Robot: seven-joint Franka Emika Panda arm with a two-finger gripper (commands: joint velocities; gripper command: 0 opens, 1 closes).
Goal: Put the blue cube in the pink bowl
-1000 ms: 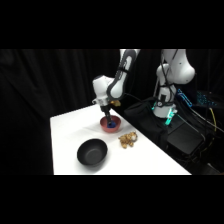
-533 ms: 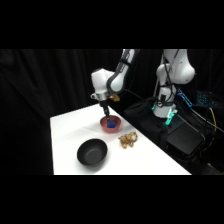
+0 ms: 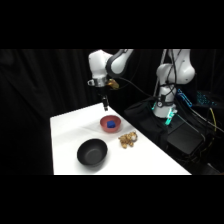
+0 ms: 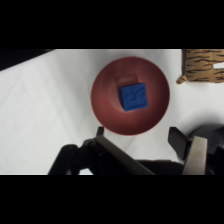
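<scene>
The blue cube (image 4: 134, 96) lies flat on the floor of the pink bowl (image 4: 107, 82), a little off centre, with bowl wall showing all round it and nothing holding it. From across the room it shows as a small blue spot inside the bowl's rim.

The tool (image 4: 150, 142) hangs above the bowl, well clear of it, and its two fingers (image 4: 100, 132) stand spread apart with nothing between them. From the side it sits high over the far edge of the tabletop (image 3: 65, 130), up and slightly behind the bowl.

Just beside the bowl, toward the near right, lies a small tan, tiger-striped thing (image 3: 128, 140); I cannot tell what it is. Nearer the front edge sits the larger black bowl (image 3: 92, 152), apart from both, with nothing visible in it.

As I judge it, the job is essentially done: the cube is where it was asked to be and has been let go. Nothing seems left but for the arm to draw away; the cube looks settled and unlikely to shift.
</scene>
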